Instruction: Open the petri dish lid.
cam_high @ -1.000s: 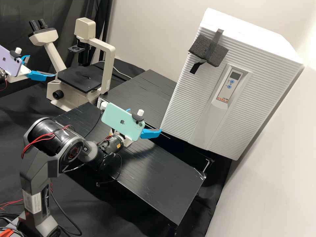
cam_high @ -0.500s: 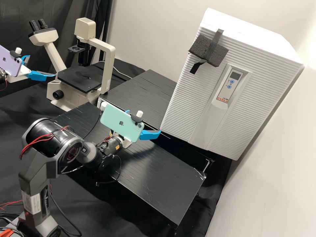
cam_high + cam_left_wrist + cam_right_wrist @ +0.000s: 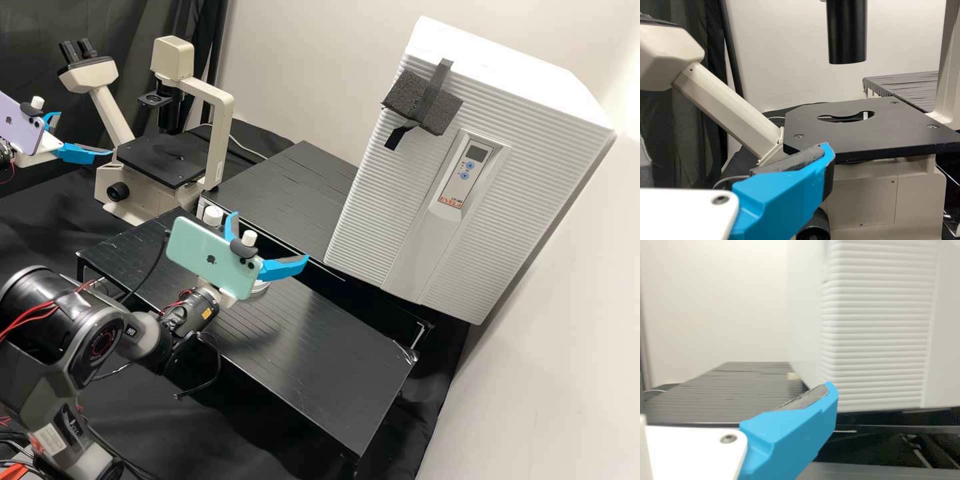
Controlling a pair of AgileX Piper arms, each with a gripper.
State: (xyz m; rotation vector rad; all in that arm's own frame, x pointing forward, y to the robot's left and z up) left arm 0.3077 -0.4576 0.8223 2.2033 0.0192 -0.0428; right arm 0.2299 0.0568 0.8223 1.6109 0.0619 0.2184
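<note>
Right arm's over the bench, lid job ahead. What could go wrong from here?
Likeliest: the right gripper knocks the round, dish-like thing on its way down; the phone partly hides it, so alignment is hard to judge.
One open finger is near the white-capped bottle and might tip it.
The left gripper sits by the microscope; a swing could bump it.
</note>
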